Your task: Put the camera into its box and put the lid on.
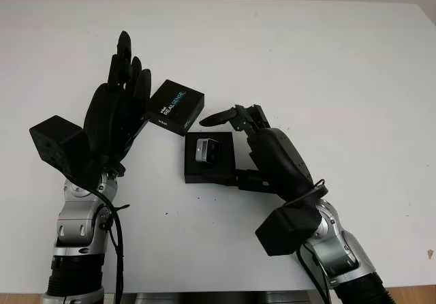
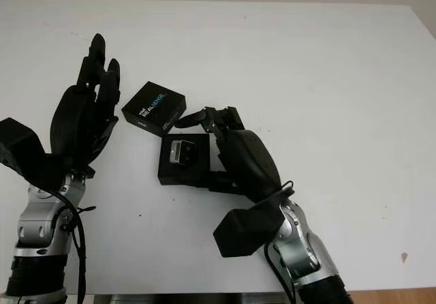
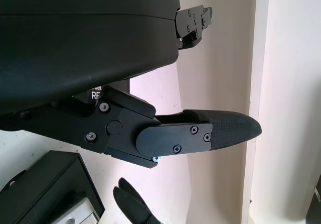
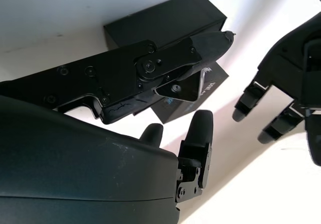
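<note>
The small silver and black camera lies inside the open black box in the middle of the white table. The black lid, printed with white and blue lettering, sits tilted just beyond the box's far left corner. My right hand hovers at the box's right side, holding nothing; one finger reaches left over the far edge and the thumb sits by the near right corner. Open and raised with its fingers pointing up, my left hand stands right against the lid's left edge. I cannot tell if it touches the lid.
The white table stretches wide to the right and far side. Its front edge runs along the bottom of the head views. The lid shows under my right hand's finger, with my left hand's fingertips beside it.
</note>
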{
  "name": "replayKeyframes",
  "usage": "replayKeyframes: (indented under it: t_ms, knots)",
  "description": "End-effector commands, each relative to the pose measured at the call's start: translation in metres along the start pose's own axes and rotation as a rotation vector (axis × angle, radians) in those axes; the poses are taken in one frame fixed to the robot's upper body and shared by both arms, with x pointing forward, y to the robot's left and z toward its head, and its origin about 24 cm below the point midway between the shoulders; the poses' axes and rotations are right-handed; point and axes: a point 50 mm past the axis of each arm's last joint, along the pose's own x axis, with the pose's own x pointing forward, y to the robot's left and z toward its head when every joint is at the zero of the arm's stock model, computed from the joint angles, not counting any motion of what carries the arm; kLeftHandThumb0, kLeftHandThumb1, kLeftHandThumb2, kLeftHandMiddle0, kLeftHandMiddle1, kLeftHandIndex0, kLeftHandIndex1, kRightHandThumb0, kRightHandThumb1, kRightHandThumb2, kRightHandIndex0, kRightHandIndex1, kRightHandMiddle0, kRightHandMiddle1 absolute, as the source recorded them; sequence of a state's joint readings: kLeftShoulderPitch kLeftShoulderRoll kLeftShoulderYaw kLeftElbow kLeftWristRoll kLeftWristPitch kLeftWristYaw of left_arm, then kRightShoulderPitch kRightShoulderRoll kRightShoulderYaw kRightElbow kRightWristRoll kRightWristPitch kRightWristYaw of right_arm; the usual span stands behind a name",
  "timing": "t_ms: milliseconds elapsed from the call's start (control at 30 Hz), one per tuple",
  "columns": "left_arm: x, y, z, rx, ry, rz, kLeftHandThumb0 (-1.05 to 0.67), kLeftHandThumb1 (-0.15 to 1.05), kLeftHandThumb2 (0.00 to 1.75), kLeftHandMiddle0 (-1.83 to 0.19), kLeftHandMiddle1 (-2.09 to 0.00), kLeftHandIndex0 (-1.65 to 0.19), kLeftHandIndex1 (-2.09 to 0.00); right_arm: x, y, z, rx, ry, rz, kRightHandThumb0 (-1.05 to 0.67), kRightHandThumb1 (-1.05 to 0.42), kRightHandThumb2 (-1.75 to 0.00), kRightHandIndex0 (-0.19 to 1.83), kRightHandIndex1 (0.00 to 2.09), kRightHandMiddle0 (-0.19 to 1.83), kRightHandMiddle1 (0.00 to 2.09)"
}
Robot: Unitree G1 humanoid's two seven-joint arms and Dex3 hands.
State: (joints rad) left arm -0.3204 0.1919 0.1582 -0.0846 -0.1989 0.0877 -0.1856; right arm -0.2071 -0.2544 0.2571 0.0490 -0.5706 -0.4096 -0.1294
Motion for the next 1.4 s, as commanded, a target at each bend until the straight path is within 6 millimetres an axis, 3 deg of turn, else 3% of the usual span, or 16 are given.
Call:
replayKeyframes:
  t_ms: [0, 433, 967, 1367]
  knots:
    - [0.0, -0.002, 0.001, 0.001, -0.008, -0.001, -0.78, 1.05, 0.48, 0.19, 0.0, 0.19, 0.0, -0.005, 0.007, -0.002, 0.007, 0.004, 0.007, -0.69, -0.99, -0.06, -0.15, 1.39, 0.06, 1.38]
    - [0.0, -0.002, 0.001, 0.009, -0.017, -0.008, -0.78, 1.05, 0.48, 0.19, 0.0, 0.19, 0.0, -0.005, 0.014, -0.008, -0.135, -0.03, -0.016, -0.65, -1.0, -0.06, -0.18, 1.49, 0.13, 1.53]
    - [-0.003, -0.001, 0.001, 0.008, -0.015, -0.009, -0.78, 1.05, 0.47, 0.19, 0.0, 0.19, 0.0, 0.013, 0.001, -0.019, -0.196, 0.031, -0.093, -0.6, -1.02, -0.06, -0.08, 1.37, 0.16, 1.28]
    - [-0.002, -0.002, 0.002, 0.015, -0.025, -0.004, -0.79, 1.05, 0.46, 0.19, 0.0, 0.19, 0.0, 0.014, -0.008, -0.013, -0.273, -0.026, -0.043, -0.63, -0.96, -0.04, -0.03, 1.34, 0.25, 1.27]
